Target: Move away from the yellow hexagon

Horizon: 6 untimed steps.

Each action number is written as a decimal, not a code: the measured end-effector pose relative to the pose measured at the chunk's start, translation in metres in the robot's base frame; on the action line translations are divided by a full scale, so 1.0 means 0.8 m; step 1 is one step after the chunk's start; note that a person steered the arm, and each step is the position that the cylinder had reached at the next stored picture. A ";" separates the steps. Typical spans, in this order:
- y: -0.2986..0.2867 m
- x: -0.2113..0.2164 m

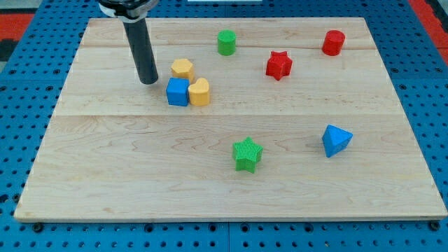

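The yellow hexagon (183, 68) lies on the wooden board in the upper left part of the view. My tip (148, 82) rests on the board a short way to the left of the hexagon, apart from it. A blue cube (178, 92) and a yellow heart-shaped block (199, 92) sit side by side just below the hexagon, the cube a little to the right of my tip.
A green cylinder (226, 42), a red star (278, 65) and a red cylinder (334, 42) lie along the top. A green star (247, 153) and a blue triangular block (336, 140) lie lower right. The board (105, 168) ends in a blue pegboard surround.
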<state>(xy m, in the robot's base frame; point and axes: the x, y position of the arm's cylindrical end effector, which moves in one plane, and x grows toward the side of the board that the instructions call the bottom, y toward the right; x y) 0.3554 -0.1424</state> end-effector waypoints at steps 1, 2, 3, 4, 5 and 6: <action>0.006 -0.045; 0.072 -0.044; 0.073 -0.044; 0.095 -0.002; 0.097 0.000; 0.093 -0.048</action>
